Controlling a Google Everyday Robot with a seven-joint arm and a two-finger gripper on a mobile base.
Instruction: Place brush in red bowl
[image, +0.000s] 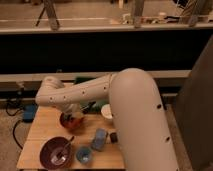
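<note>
A dark red bowl (54, 152) sits at the front left of the wooden table (40, 125). A thin brush-like tool (65, 148) lies in it, its handle leaning over the right rim. My white arm (80, 92) reaches down from the right. My gripper (73, 118) hangs over a smaller orange-red bowl (71, 121) near the table's middle, mostly hidden by the arm's end. Whether it holds anything is hidden.
A blue cup (99, 139) and a small blue bowl (84, 156) stand at the front. A white cup (107, 112) and a small dark block (114, 136) are to the right. A green object (95, 106) lies behind. A dark counter wall runs behind the table.
</note>
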